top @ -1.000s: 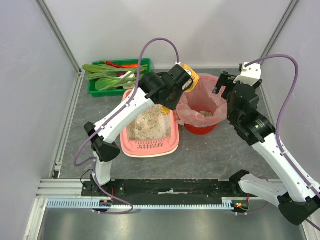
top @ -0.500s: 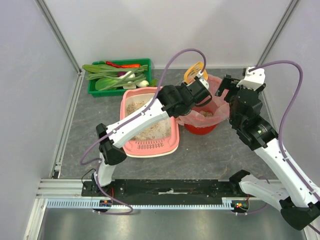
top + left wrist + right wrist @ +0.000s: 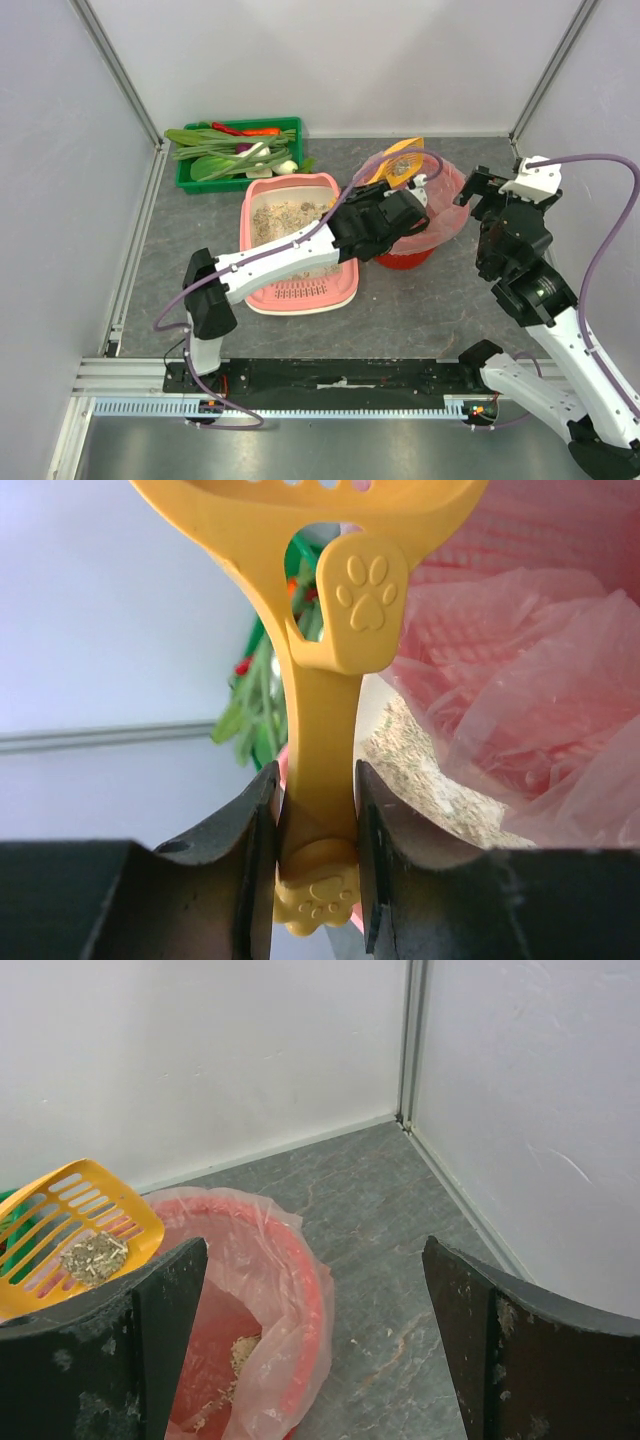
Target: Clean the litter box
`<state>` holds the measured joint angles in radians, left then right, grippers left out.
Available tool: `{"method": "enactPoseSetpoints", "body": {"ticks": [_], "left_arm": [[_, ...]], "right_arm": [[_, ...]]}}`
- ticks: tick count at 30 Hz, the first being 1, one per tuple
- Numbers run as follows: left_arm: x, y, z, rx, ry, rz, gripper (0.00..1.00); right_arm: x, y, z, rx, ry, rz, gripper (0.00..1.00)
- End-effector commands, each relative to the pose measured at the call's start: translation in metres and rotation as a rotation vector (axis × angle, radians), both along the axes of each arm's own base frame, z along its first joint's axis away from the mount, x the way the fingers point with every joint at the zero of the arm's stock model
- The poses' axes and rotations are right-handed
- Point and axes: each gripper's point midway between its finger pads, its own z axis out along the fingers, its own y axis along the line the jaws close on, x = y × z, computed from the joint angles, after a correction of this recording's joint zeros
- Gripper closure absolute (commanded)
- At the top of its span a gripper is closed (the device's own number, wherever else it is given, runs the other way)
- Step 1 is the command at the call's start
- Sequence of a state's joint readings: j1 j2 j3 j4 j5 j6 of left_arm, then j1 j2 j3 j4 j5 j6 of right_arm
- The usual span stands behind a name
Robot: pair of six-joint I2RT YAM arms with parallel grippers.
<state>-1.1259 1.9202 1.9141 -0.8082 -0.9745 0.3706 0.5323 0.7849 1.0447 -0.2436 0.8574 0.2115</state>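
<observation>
The pink litter box (image 3: 262,292) with grey-beige litter lies at the middle left, its slotted ledge toward me. My left gripper (image 3: 412,190) is shut on the handle of a yellow slotted scoop (image 3: 320,730) and holds it over the red bin (image 3: 403,258) lined with a pink bag. The scoop head (image 3: 70,1245) carries a small clump of litter above the bin's far left rim. My right gripper (image 3: 315,1290) is open and empty, hovering to the right of the bin (image 3: 300,1290).
A green crate (image 3: 192,180) of vegetables stands at the back left, behind the litter box. White walls enclose the back and sides. Some litter lies at the bottom of the bin.
My left arm has mostly turned its wrist, turning the scoop over the red bin. My right arm has drawn back to the right.
</observation>
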Motion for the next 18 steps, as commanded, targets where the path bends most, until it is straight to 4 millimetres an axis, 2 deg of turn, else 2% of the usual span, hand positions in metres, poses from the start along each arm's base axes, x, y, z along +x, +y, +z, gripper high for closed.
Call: {"method": "enactPoseSetpoints", "body": {"ticks": [1,5,7,9,10,14,15,18], "left_arm": [[0.003,-0.002,0.071,-0.067,-0.240,-0.021,0.98],[0.005,0.000,0.087,0.003,-0.323,-0.042,0.98],[0.006,0.000,0.087,0.036,-0.343,-0.051,0.98],[0.006,0.000,0.099,0.044,-0.389,-0.054,0.98],[0.006,0.000,0.095,0.064,-0.394,-0.060,0.98],[0.001,0.002,0.099,0.105,-0.433,-0.098,0.98],[-0.001,0.002,0.092,0.131,-0.432,-0.116,0.98],[-0.002,0.000,0.098,0.163,-0.470,-0.145,0.98]], "right_arm": [[-0.008,-0.013,0.007,-0.011,-0.024,-0.055,0.02],[-0.016,-0.020,0.010,0.002,-0.043,-0.066,0.02],[-0.018,-0.021,0.007,-0.001,-0.041,-0.069,0.02],[-0.022,-0.024,0.006,0.000,-0.044,-0.074,0.02],[-0.022,-0.024,0.006,-0.002,-0.043,-0.074,0.02],[-0.026,-0.027,0.005,0.006,-0.049,-0.083,0.02],[-0.026,-0.028,0.005,0.006,-0.049,-0.084,0.02],[-0.025,-0.026,0.004,0.008,-0.049,-0.081,0.02]]}}
